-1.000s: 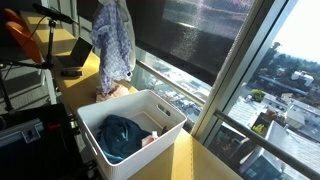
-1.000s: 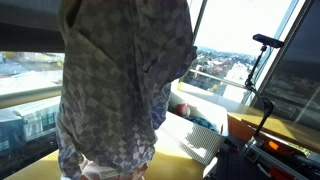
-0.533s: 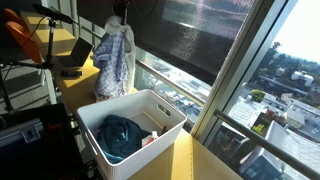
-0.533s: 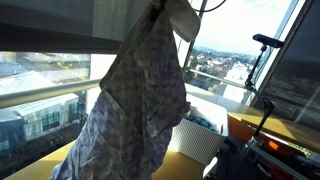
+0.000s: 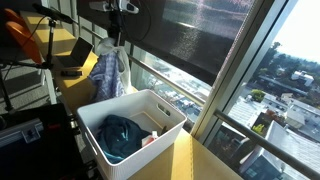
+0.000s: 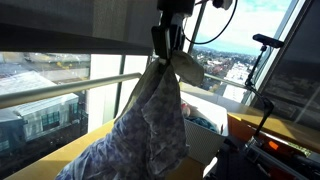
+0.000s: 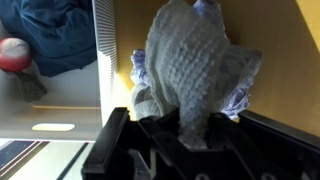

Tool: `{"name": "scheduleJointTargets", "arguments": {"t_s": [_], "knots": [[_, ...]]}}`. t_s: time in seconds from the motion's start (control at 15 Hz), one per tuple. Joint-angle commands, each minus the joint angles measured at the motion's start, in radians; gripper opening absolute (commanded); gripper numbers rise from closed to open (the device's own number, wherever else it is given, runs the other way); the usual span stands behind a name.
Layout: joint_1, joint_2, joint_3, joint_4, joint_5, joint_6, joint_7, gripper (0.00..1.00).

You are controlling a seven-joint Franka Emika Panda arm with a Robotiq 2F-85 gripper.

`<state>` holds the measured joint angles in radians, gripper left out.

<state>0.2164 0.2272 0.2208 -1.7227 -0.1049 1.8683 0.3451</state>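
Pincer point(image 5: 116, 42) closed narrow on the bunched top of a checked cloth point(image 5: 110, 72). The cloth hung with its long axis vertical, gathered end up at the fingers and loose end down. In an exterior view the cloth point(image 6: 145, 125) spread wider toward its lower hem. I could not tell whether the hem touched the bench point(image 5: 205, 160).

Position: outside the white basket point(image 5: 152, 150), just beside its far corner, on the window side. In the wrist view the cloth point(image 7: 195, 65) lay over bare bench wood, with the basket wall point(image 7: 103, 50) close by.

Room: open air around the hanging cloth, with the window glass point(image 5: 190, 40) near behind it.

Basket contents: a blue garment point(image 5: 120, 135) and a small red item point(image 7: 12, 52), with part of the floor bare.
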Motion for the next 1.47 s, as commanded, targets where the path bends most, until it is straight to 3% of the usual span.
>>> {"name": "scheduleJointTargets", "arguments": {"t_s": [0.0,0.13,0.2,0.33,0.8,0.93,1.4], "knots": [[0.059,-0.003,0.004,-0.061,-0.005,0.033,0.018,0.03],[0.085,0.015,0.004,-0.07,-0.017,0.038,0.026,0.03],[0.092,0.02,0.0,-0.072,-0.025,0.038,0.029,0.36],[0.094,0.025,-0.013,-0.068,-0.04,0.032,0.028,0.44],[-0.011,-0.05,-0.104,-0.086,-0.049,0.041,-0.003,0.95],[-0.057,-0.062,-0.14,-0.114,-0.056,0.07,-0.008,1.0],[-0.176,-0.015,-0.248,-0.308,-0.085,0.285,0.01,1.0]]}}
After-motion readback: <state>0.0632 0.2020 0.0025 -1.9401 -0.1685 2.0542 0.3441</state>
